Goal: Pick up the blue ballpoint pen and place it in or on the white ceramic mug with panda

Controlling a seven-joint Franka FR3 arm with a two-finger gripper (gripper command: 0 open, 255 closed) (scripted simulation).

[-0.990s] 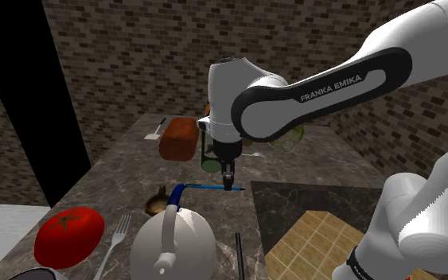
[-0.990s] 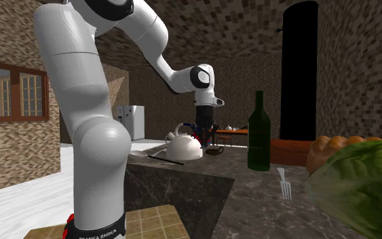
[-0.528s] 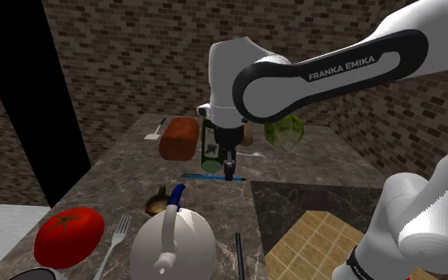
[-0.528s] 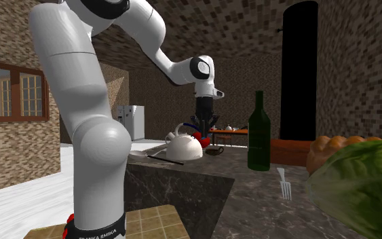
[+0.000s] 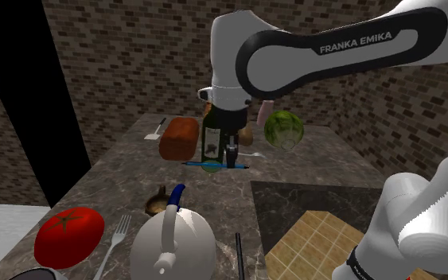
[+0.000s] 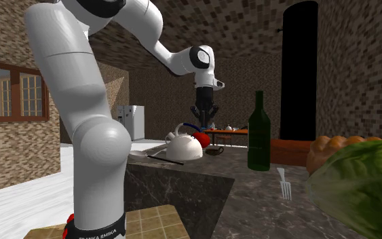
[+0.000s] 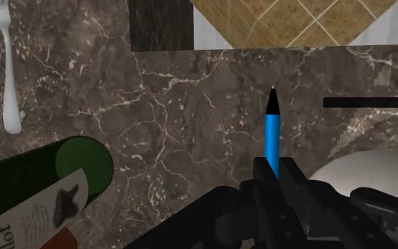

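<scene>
Shoulder view: the gripper (image 5: 231,157) hangs over the dark marble counter (image 5: 118,171), its fingers closed narrow on the blue pen (image 5: 206,164). The pen lies level and crosswise to the fingers, its long axis running from 9 o'clock to 3 o'clock, with the longer part toward 9 o'clock. Close behind it, at 11 o'clock from the gripper, stands a green bottle (image 5: 212,135). A brown loaf (image 5: 179,138) is at 10 o'clock and a lettuce (image 5: 282,129) at 2 o'clock. A white kettle (image 5: 173,243) sits well apart at 7 o'clock, and a tomato (image 5: 69,236) at 8 o'clock. I cannot tell which thing is the panda mug, so its direction from the gripper is unknown.

Second exterior view: the gripper points straight down, at 1 o'clock above the kettle. There is free air under it, so I judge the pen is off the counter.

Wrist view: the two fingers clasp the pen between them, and its tip points away from the hand toward the counter edge and the tiled floor (image 7: 310,21). The bottle base is near on one side of the gripper, and the white kettle body on the other. A fork (image 7: 6,71) lies beyond the bottle. I think the bottle is the nearest obstacle, because the long pen could sweep against it if the hand turns.
</scene>
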